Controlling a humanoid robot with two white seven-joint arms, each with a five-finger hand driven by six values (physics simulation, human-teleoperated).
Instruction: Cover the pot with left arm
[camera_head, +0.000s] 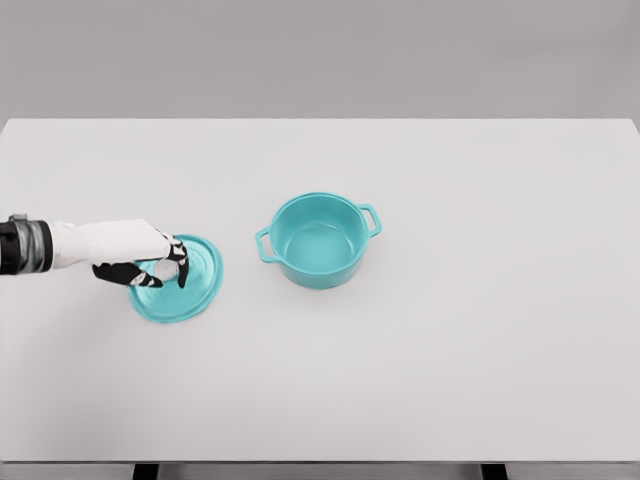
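Fingers (178, 262) round lid (195, 290) knob, pot (318, 242) apart

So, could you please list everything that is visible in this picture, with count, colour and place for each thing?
pot: one, teal, uncovered, standing near the middle of the table, a handle on each side
lid: one, teal, held tilted above the table to the left of the pot, apart from it
table: one, white, filling most of the view
left hand: one, white with black fingers, entering from the left edge, fingers curled over the middle of the lid around its knob
right hand: not in view
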